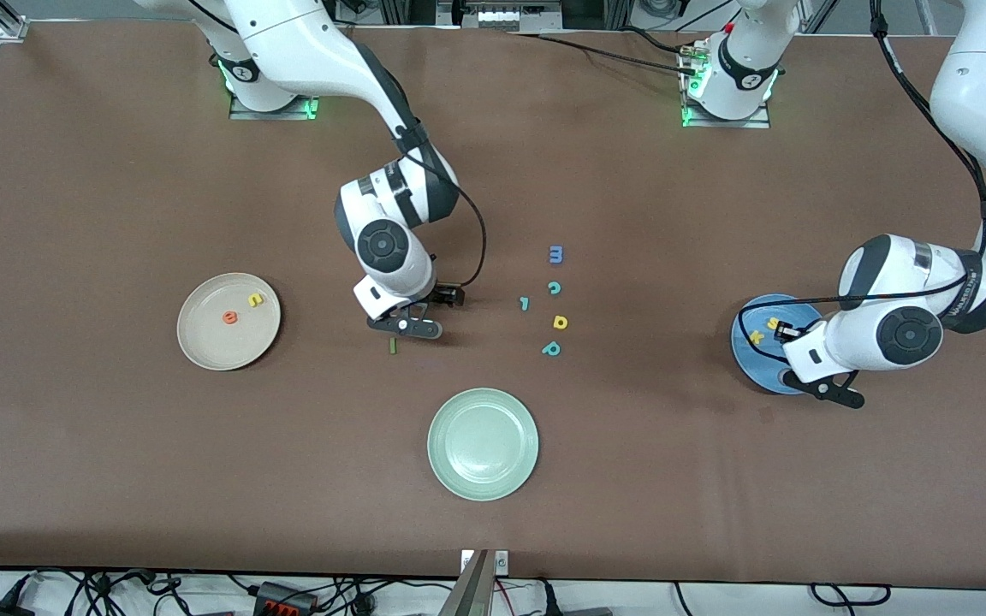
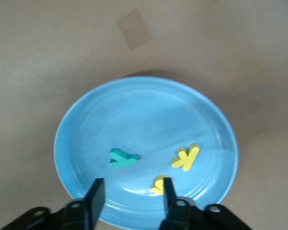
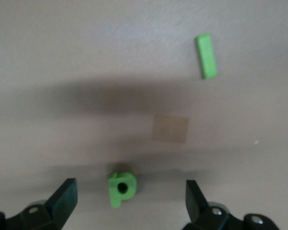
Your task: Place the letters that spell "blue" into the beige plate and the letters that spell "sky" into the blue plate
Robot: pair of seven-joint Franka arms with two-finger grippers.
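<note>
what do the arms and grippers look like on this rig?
Both arms have glossy white shells with dark grey joint caps, black cables along the links, and green lights at the bases. The left gripper and right gripper have flat black fingers on black brackets.

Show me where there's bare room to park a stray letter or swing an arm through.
Open cloth lies between the beige plate and the pale green plate, and between that plate and the blue plate. The loose-letter cluster is crowded. The right tool hangs open over the green b; the left tool, open, is over the blue plate.
</note>
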